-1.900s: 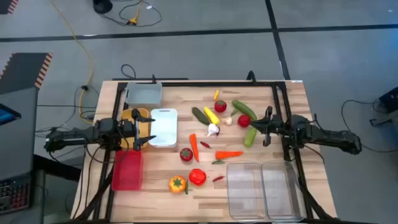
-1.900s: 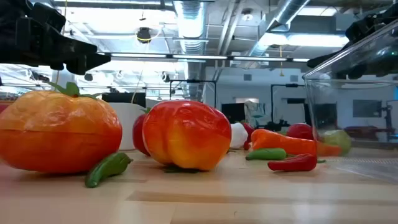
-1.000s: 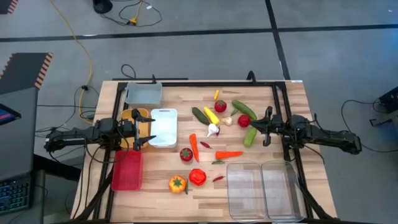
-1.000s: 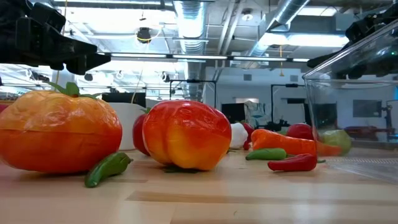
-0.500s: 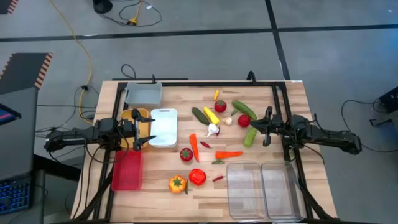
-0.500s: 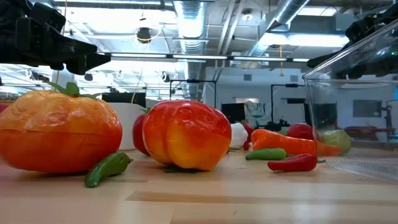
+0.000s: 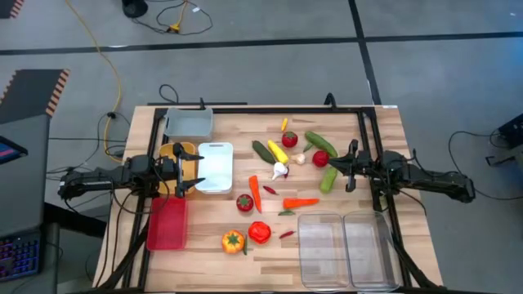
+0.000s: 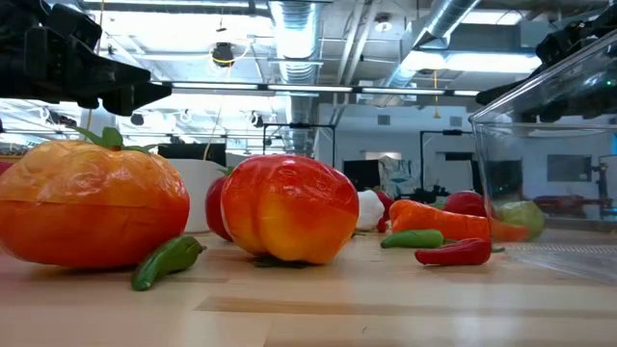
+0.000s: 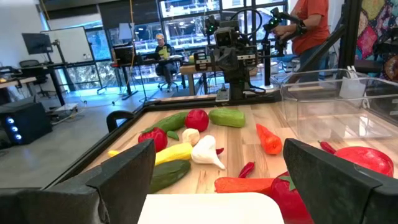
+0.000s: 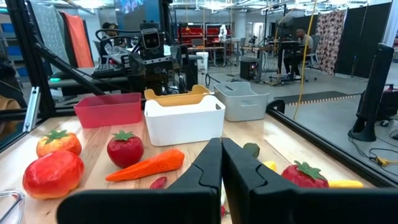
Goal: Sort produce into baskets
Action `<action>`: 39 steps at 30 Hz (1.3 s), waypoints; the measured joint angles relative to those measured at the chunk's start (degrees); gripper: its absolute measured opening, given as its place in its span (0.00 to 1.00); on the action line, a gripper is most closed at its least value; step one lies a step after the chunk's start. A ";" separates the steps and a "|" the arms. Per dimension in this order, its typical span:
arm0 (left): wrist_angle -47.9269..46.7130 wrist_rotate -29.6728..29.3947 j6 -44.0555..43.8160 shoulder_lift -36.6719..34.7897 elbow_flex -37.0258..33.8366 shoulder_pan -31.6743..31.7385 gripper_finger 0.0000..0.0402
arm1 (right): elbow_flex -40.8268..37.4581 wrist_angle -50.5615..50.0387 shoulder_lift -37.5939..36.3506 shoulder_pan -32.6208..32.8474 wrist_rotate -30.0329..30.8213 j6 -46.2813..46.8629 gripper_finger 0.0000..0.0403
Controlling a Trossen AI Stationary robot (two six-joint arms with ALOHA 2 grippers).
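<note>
Seen from above, the wooden table carries loose produce across its middle, with the baskets at its edges. At about nine o'clock from the table's centre the left gripper hangs with its fingers spread wide and nothing between them, over the yellow basket and just beside the white basket. The grey basket sits at about ten o'clock, the red basket at about eight o'clock, and the two clear baskets lie side by side at about five o'clock; none of them shows any produce inside. At about three o'clock the right gripper is clenched with its fingers pressed together, holding nothing, just beside a light green cucumber and a red tomato. Toward twelve o'clock lie a darker green cucumber, a dark cucumber, a yellow piece, another tomato and white garlic. Near the centre rest two orange carrots, one upright in the picture and one lying crosswise, with a third tomato just beside the first. Toward six o'clock an orange pepper and a red pepper sit close together, with a small red chili nearby.
</note>
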 joint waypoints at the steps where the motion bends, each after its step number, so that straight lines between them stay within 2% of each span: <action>1: 0.00 -0.01 0.00 -0.02 0.01 0.00 0.85 | 0.00 0.17 0.00 0.00 0.00 0.00 0.09; 6: 0.00 0.00 0.01 -0.01 0.01 0.00 0.85 | -0.04 2.15 0.00 0.00 0.31 2.80 0.11; 10: -0.02 0.00 1.39 -0.02 0.02 0.00 0.85 | 0.19 2.55 0.00 -0.13 0.33 6.94 0.18; 21: 0.00 0.01 -0.36 -0.02 0.00 0.00 0.85 | 0.27 3.27 0.00 -0.13 2.22 8.16 0.59; 25: -0.01 0.01 -2.57 -0.01 0.02 0.00 0.85 | 0.31 5.54 0.00 -0.13 2.23 8.14 0.68; 32: 0.00 0.01 -3.23 -0.01 0.02 0.00 0.85 | 0.63 11.97 0.31 -0.13 2.76 9.65 0.71; 39: 0.00 0.01 -3.91 0.00 0.00 0.00 0.85 | 7.81 8.97 5.41 -0.04 2.87 9.65 0.71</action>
